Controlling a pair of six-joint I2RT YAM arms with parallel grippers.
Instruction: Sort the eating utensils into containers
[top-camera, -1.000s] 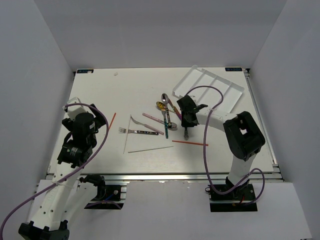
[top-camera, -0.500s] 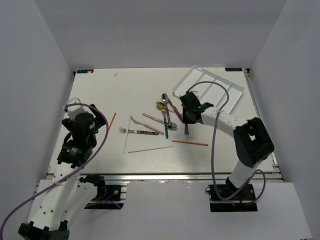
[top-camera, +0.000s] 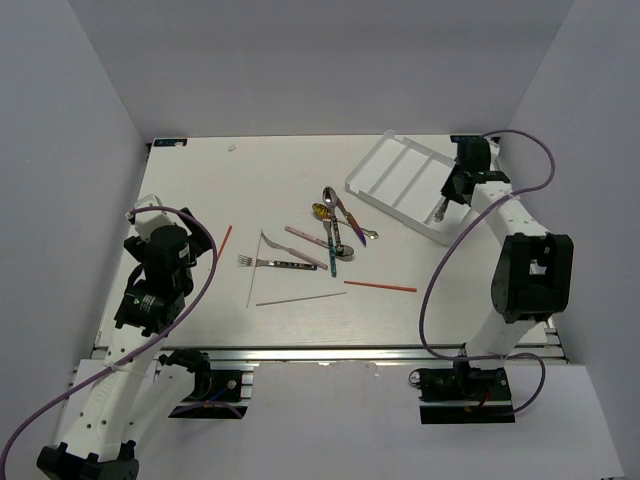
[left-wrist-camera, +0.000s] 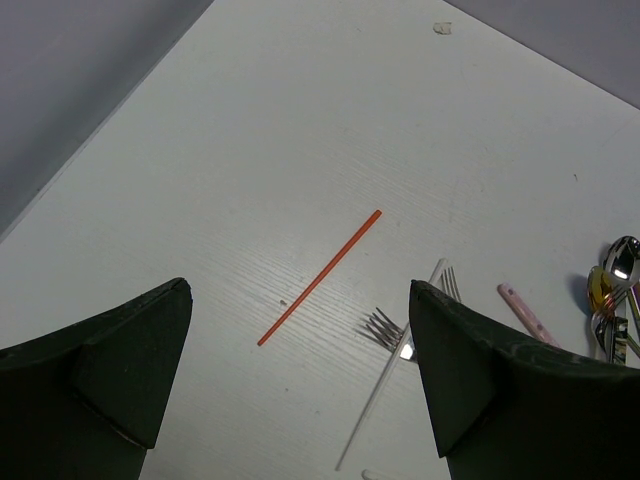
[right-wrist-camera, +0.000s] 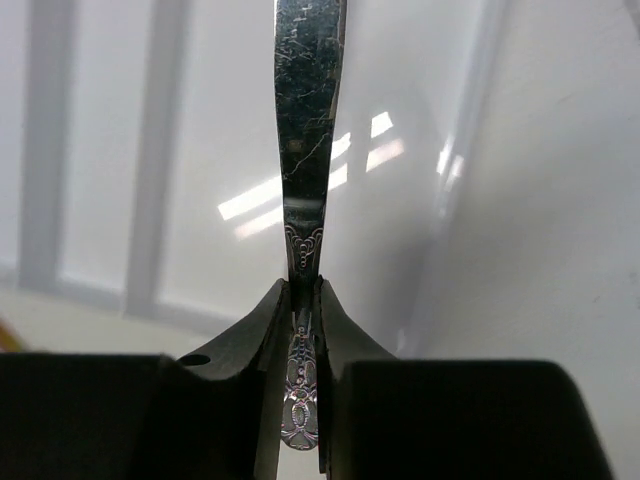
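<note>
Silver utensil (right-wrist-camera: 308, 120), scratched and mirror-bright with scrollwork engraved on its handle, hangs over the white tray (top-camera: 412, 172), pinched at the handle end by the right end effector (right-wrist-camera: 303, 295). The left end effector (left-wrist-camera: 297, 300) gapes wide and empty above a red chopstick (left-wrist-camera: 320, 277) on the white wood-grain tabletop (top-camera: 300, 170), between grey walls (top-camera: 90, 100).

Two red chopsticks (top-camera: 380, 286), two pale chopsticks (top-camera: 300, 298), two forks (left-wrist-camera: 388, 328), one tray (top-camera: 395, 211), four compartments (top-camera: 402, 170)
</note>
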